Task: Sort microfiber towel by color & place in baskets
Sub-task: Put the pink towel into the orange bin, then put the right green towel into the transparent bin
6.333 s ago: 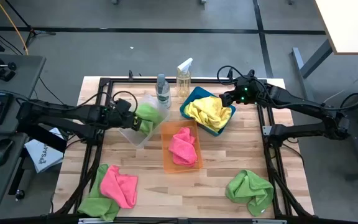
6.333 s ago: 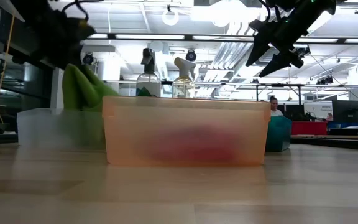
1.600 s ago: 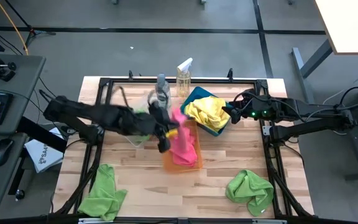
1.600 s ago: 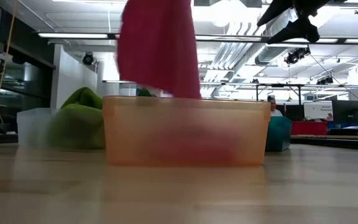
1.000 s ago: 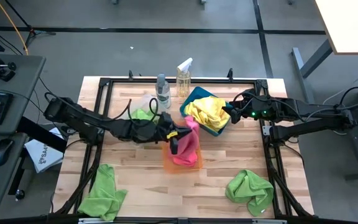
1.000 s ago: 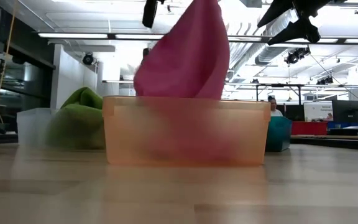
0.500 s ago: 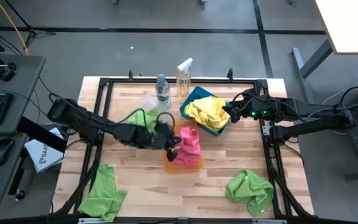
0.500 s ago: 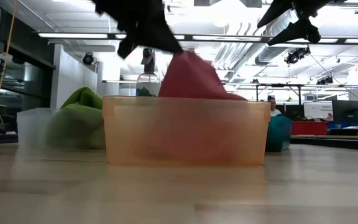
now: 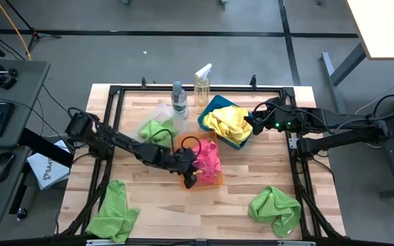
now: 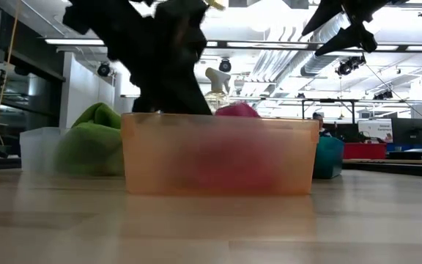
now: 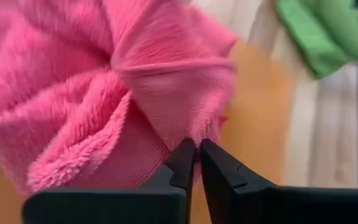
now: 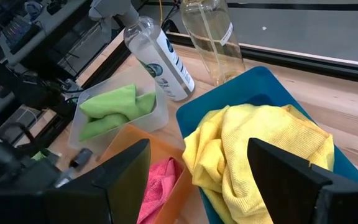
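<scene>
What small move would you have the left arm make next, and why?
Probably open the left gripper and let go: its fingers are shut on the pink towel, which already lies inside the orange basket, so the cloth looks delivered.

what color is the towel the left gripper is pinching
Hot pink; the left gripper is shut on the pink towel, clearest in the left wrist view.

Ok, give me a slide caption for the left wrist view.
Left gripper, its jaws pinching a fold of pink towel over the orange basket.
</scene>
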Robot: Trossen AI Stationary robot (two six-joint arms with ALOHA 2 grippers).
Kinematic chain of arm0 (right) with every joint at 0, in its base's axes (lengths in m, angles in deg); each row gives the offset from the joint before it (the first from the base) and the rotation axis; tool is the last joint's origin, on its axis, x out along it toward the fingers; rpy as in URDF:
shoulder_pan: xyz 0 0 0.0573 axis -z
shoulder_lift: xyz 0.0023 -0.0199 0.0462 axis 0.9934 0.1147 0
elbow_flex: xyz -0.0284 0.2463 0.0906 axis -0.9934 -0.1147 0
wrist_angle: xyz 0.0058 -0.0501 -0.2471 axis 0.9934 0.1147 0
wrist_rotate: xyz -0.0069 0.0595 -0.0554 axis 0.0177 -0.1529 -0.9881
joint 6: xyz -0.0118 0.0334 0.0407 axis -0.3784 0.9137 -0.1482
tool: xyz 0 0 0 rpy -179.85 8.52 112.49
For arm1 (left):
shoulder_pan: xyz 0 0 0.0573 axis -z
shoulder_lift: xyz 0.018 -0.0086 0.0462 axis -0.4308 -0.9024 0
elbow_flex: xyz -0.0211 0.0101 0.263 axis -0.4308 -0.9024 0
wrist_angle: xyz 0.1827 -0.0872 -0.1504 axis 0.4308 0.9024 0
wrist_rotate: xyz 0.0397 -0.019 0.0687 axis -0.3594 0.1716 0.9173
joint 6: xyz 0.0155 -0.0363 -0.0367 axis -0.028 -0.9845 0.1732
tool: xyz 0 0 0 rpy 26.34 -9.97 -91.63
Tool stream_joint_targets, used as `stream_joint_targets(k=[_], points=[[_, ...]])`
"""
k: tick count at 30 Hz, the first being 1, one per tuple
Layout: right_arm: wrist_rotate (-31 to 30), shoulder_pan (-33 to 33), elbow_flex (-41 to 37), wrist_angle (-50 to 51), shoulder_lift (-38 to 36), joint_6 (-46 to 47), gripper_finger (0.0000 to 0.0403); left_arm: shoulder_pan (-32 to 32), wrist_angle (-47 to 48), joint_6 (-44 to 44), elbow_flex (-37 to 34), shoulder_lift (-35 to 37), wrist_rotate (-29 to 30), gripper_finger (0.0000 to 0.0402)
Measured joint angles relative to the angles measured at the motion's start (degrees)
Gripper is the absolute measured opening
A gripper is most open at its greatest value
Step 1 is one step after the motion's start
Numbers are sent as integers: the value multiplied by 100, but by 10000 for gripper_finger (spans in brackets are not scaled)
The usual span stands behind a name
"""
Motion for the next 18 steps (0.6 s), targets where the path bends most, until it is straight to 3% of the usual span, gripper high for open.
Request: stream_joint_targets(k=[6,9,11,14,18], points=[[196,0,0,130,7,-41,266,-121,922,362,13,931,-114,84],[573,0,0,283,7,-14,266,-113,1449,438,19,1458,-64,126],[1087,-2,0,380,32,134,266,-96,1892,367,20,1792,-72,151],[2360,-193,0,544,188,496,266,17,2479,93,20,2259,-42,180],[3493,-1100,0,852,596,1066,266,353,2821,-327,-11,2666,377,201]])
